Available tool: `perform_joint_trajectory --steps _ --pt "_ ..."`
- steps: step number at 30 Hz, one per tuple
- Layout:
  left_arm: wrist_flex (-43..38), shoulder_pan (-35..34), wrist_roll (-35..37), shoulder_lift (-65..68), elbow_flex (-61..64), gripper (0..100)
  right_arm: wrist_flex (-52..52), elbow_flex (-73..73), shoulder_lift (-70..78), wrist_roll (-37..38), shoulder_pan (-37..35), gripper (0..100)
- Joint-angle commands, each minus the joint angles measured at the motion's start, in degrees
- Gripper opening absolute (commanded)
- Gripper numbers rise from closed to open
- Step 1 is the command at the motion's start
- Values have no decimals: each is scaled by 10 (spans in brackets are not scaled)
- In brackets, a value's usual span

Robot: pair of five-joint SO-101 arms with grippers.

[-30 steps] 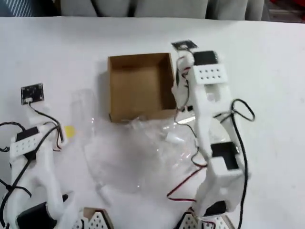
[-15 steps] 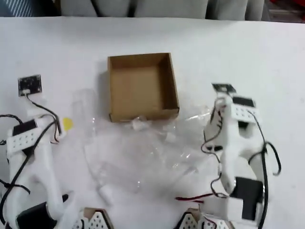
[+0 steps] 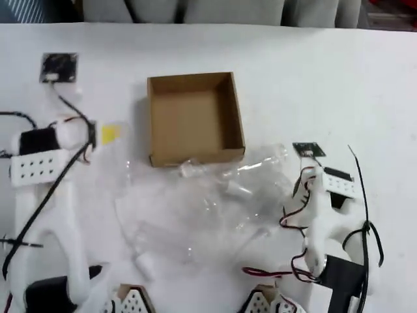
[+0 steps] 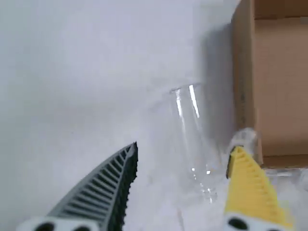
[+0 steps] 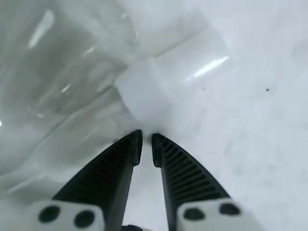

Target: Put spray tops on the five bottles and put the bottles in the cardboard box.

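Cardboard, brown and open at the top, the cardboard box (image 3: 195, 158) sits about the middle of the white table (image 3: 339, 78), its inside bare. Between its near wall and the table's near edge lies a heap of clear plastic bottles (image 3: 195, 208), on their sides and overlapping so much that they cannot be counted. A small white piece (image 3: 189, 171), perhaps a spray top, lies just against the box's near wall, and a second white piece (image 3: 144, 264) lies closer to the table's near edge. A lone bottle (image 4: 195, 139) lies apart from the heap, just beside the box's left wall. The left gripper (image 4: 184, 149) hangs over it with jaws spread wide: the grey finger (image 4: 103, 192) is on the side away from the box, and the yellow finger (image 4: 248, 187) is on the box side, by the box's near left corner. Whether either finger touches the lone bottle cannot be told. The right gripper (image 5: 147, 136) is low over the table at the heap's right end, on the side of the table's right edge. Its jaws are pressed almost together, with only a slit between them and nothing in it. Their tips stand just short of the end of the rightmost bottle (image 5: 159, 82), which lies near the box's near right corner.
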Motion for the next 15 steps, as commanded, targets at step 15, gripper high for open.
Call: perform_joint_trajectory --steps 15 --pt "12 95 -26 322 -303 76 -28 10 -8 8 0 16"
